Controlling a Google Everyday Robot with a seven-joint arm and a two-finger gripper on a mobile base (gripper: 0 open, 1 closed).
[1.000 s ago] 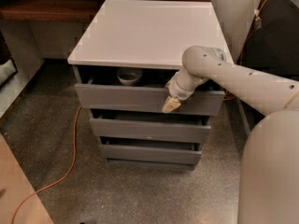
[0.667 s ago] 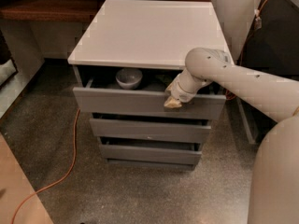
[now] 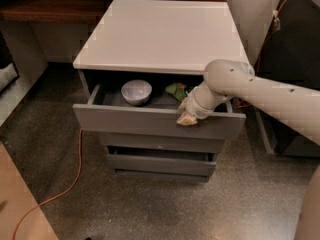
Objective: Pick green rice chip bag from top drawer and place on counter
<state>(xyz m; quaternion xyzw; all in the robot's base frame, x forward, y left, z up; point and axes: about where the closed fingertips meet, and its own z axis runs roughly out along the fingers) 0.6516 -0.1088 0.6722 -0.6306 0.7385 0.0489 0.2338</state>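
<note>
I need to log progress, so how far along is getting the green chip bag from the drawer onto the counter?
Done: the top drawer stands open, showing the green rice chip bag and a white bowl inside. In hand: the gripper sits at the drawer's front edge, just in front of the bag, not holding it. Left: grasp the bag, lift it out, set it on the counter.

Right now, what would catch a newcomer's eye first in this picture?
The pale arm reaches in from the right, its hand at the front edge of the top drawer, which stands open. Inside lie a white bowl on the left and the green rice chip bag beside it, under the counter.
</note>
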